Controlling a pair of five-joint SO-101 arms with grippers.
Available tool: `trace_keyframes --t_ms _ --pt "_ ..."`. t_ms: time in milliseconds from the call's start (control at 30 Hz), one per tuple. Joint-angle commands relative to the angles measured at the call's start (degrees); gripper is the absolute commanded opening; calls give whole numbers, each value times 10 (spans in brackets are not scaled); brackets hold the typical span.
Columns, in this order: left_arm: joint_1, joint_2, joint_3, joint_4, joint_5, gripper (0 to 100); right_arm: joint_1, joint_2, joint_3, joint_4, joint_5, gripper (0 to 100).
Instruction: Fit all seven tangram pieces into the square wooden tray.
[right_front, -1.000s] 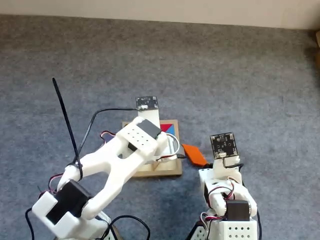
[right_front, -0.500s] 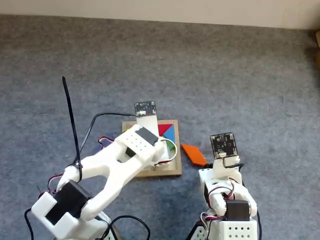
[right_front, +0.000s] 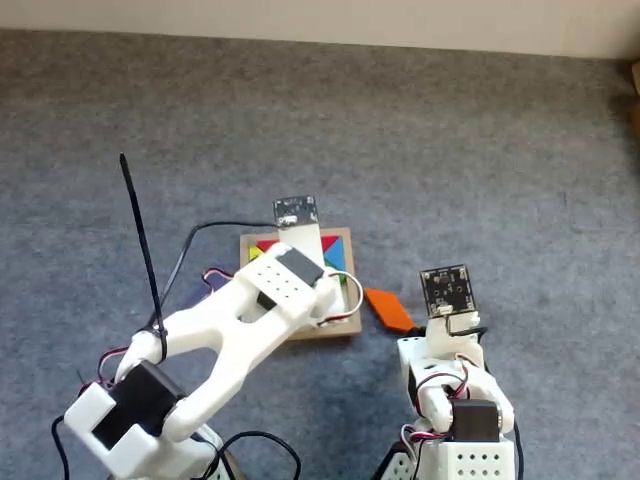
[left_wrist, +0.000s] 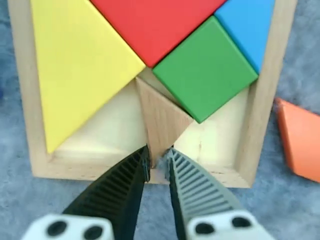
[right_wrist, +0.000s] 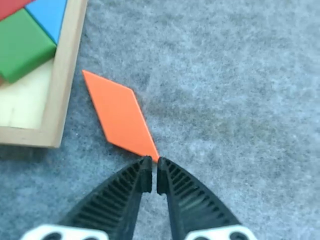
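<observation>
The square wooden tray (left_wrist: 260, 100) holds a yellow triangle (left_wrist: 75, 65), a red triangle (left_wrist: 155, 25), a green square (left_wrist: 205, 70) and a blue piece (left_wrist: 247, 22). My left gripper (left_wrist: 157, 161) is shut on the tip of a plain wooden triangle (left_wrist: 162, 117), which points into the gap below the red and green pieces. In the high view the left arm (right_front: 285, 285) covers much of the tray (right_front: 350, 325). An orange parallelogram (right_wrist: 120, 115) lies flat on the carpet beside the tray (right_wrist: 62, 85). My right gripper (right_wrist: 151, 175) is shut and empty, its tips at the parallelogram's near corner.
Grey carpet stretches all round the tray, with free room beyond it and to the right. A thin black strap (right_front: 135, 230) sticks up from the left arm. Something dark blue (right_front: 197, 295) peeks out left of the tray. The right arm (right_front: 448, 292) stands near the orange parallelogram (right_front: 388, 310).
The left arm's wrist has shifted over the tray, and the tray has slid slightly away from the arms. The right arm and the orange parallelogram have stayed put.
</observation>
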Motion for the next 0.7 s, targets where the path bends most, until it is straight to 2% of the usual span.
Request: trace_keyframes --t_ms 0,400,533,667 --pt "4 -13 -58 33 11 6 6 -9 69 0 5 34" --pt "-1 -10 -67 49 4 6 6 -9 69 0 5 34" --pt "2 -7 -65 59 -79 6 6 -9 69 0 5 34" --pt "-2 -12 -67 60 -63 6 6 -9 69 0 5 34"
